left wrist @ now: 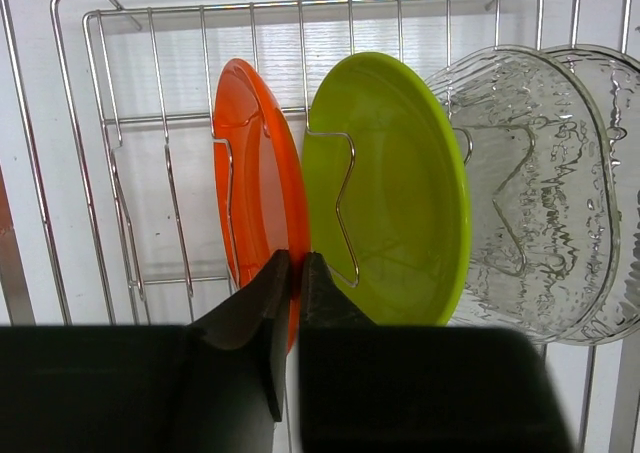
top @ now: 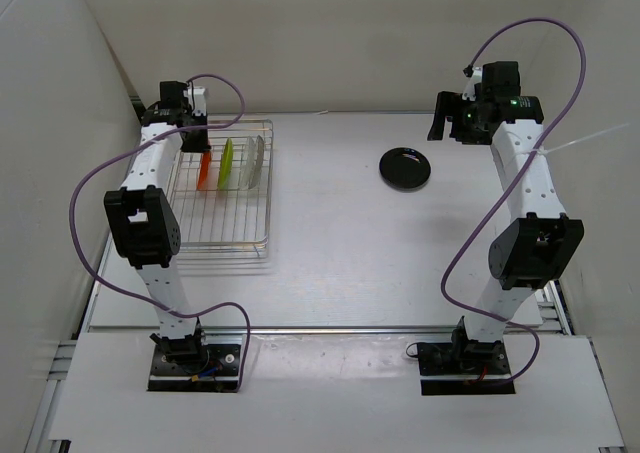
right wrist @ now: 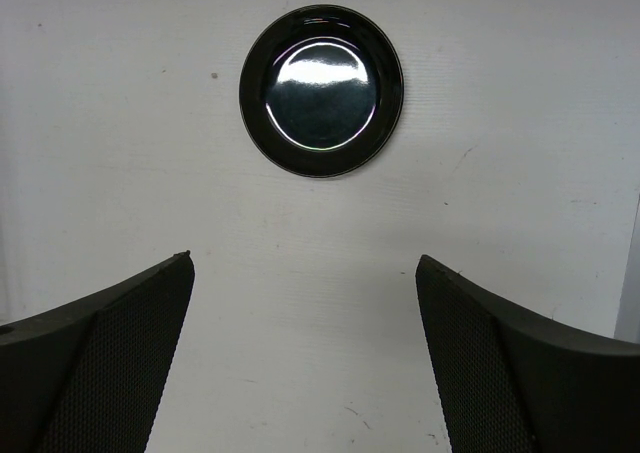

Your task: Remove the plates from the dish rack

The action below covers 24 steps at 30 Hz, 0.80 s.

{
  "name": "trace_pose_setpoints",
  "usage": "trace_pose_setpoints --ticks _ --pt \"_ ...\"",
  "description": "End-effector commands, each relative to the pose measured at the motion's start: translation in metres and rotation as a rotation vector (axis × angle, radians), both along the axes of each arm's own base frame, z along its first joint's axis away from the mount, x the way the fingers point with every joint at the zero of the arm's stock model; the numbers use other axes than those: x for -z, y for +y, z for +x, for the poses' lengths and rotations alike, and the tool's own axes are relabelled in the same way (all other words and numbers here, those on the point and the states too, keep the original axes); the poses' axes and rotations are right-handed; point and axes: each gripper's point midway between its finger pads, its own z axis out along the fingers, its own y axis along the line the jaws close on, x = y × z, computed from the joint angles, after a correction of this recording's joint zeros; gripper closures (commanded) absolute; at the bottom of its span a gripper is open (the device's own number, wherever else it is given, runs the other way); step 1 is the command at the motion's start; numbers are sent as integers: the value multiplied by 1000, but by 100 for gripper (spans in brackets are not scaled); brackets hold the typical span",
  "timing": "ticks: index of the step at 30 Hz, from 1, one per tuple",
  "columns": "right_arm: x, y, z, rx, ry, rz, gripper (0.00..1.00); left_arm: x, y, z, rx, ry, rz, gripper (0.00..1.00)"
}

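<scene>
The dish rack (top: 228, 235) stands at the left; it fills the left wrist view (left wrist: 130, 123). Four plates stand on edge in it: orange-red (top: 204, 169), lime green (top: 227, 163) and two clear (top: 256, 160). My left gripper (top: 200, 141) is over the rack's back end. In the left wrist view it (left wrist: 293, 273) is shut on the near rim of the orange-red plate (left wrist: 255, 173), beside the green plate (left wrist: 400, 193) and the clear plates (left wrist: 540, 193). The black plate (top: 405, 167) lies flat on the table. My right gripper (top: 438, 123) hangs open and empty beside it (right wrist: 305, 273), with the black plate (right wrist: 322, 90) ahead.
White walls close in the table at left, back and right. The rack's near half holds no plates. Purple cables loop from both arms. The arm bases stand at the near edge.
</scene>
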Motion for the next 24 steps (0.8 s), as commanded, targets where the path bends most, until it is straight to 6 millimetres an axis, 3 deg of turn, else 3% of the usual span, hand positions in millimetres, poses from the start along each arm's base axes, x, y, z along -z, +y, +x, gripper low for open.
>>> trace_pose_setpoints --ticks 1,4,7,10,12,13,15,16,20,24 --pt "-21 3 -4 -10 -53 11 6 8 -2 -4 -3 32 13 89" --pt "-21 5 -4 -17 -53 18 6 8 -1 -4 -17 33 16 89" --pt "-21 5 -4 -17 -53 18 6 -12 -5 -4 -8 4 17 89" --pt "-28 5 -5 -17 -71 18 6 -44 -6 -3 -15 -46 12 89" --pt "-32 5 -4 -17 -81 18 6 -80 -8 -4 -7 -109 5 89" --pt "-32 5 -4 -17 -81 18 6 -84 -11 -9 3 -98 -7 89" --pt "-35 5 -5 -17 -84 18 6 -119 -17 -15 28 -159 -4 89" --pt "-38 5 -4 -17 -93 18 6 -126 -16 -18 36 -169 4 89" --pt "-44 5 -5 -17 -102 18 6 -171 -42 -48 120 -238 19 89" --pt "-48 8 -8 -30 -100 31 6 -185 -75 -78 270 -266 36 89"
